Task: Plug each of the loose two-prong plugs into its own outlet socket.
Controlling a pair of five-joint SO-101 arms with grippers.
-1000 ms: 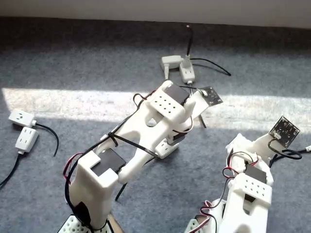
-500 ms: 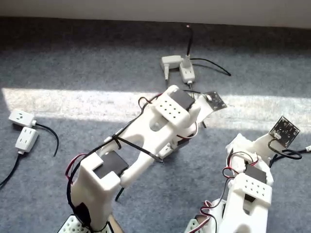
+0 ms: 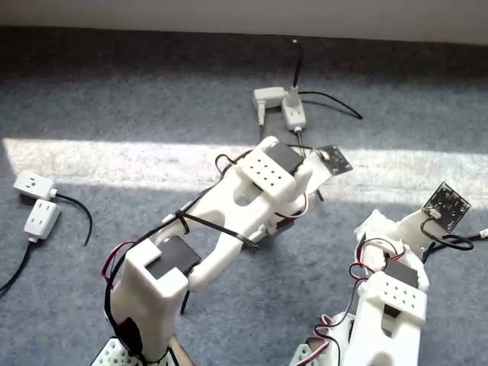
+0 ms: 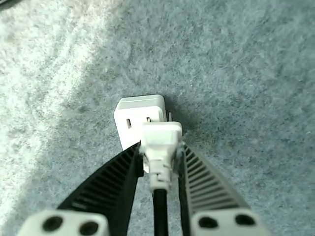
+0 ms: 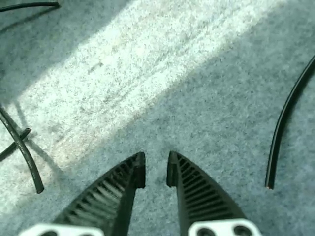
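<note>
The left gripper (image 4: 160,148) clamps a white two-prong plug (image 4: 161,140) against a white plastic outlet block (image 4: 140,110), perhaps partly seated; the right gripper (image 5: 156,169) stands slightly apart.

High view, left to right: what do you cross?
Two white socket blocks → left arm's base → far pair of white blocks → right arm's camera board.

White plastic two-prong plug (image 4: 161,140) between the left gripper's (image 4: 161,148) fingers, just before the white square outlet socket (image 4: 139,112) on grey carpet (image 4: 246,73); right gripper (image 5: 155,169) well apart, rightward.
</note>
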